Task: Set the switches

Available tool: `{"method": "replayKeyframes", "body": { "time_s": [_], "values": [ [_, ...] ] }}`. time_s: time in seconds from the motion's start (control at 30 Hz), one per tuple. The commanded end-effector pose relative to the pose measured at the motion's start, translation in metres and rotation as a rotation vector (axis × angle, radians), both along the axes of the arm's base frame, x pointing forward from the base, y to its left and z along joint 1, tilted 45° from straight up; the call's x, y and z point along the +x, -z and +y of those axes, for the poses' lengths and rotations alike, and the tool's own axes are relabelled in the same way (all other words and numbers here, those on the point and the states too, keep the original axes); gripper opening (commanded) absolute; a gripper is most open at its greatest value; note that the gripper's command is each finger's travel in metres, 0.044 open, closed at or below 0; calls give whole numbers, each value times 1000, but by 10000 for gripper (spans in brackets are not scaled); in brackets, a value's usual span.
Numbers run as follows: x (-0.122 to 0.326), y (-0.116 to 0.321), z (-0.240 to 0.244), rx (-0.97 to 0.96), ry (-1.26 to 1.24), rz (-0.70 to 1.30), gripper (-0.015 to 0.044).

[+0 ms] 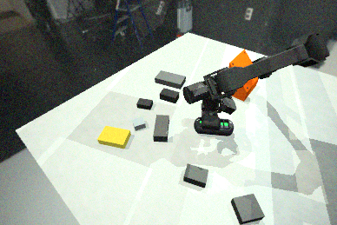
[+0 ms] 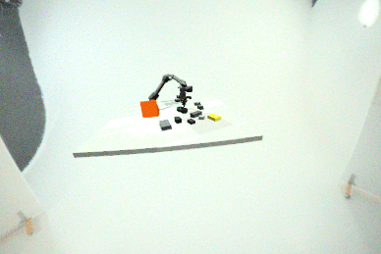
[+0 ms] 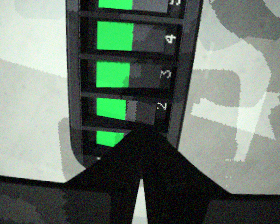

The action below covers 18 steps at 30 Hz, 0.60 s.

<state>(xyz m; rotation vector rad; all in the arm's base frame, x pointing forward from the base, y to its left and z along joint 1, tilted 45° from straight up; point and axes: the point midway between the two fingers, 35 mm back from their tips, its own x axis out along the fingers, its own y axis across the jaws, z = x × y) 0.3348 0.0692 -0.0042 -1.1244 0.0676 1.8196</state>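
The dark grey controller unit lies flat on the bench near its middle, switches up. In the wrist view the unit (image 3: 133, 75) runs up the frame, with rockers 2, 3 and 4 each showing a green left half and a dark right half. Rocker 1 is mostly hidden under my fingers. My gripper (image 3: 143, 135) is shut and empty, its tips over the dark end of rocker 1, just below rocker 2 (image 3: 126, 110). In the top view the gripper (image 1: 211, 116) points straight down onto the unit's left end. The exterior view shows the arm (image 2: 183, 96) small and far off.
An orange block stands behind the arm. Dark grey modules lie around: (image 1: 169, 79), (image 1: 168, 95), (image 1: 144, 103), (image 1: 161, 128), (image 1: 195, 175), (image 1: 247, 208). A yellow block (image 1: 114, 136) and a small light grey piece (image 1: 139, 123) lie to the left.
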Motion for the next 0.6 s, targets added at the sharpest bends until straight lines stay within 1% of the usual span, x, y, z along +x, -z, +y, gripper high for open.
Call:
{"method": "replayKeyframes", "body": {
  "time_s": [0.0,0.57],
  "values": [
    [-2,4,5,4,2,6,0],
    [-4,17,19,6,2,5,0]
  ]
}}
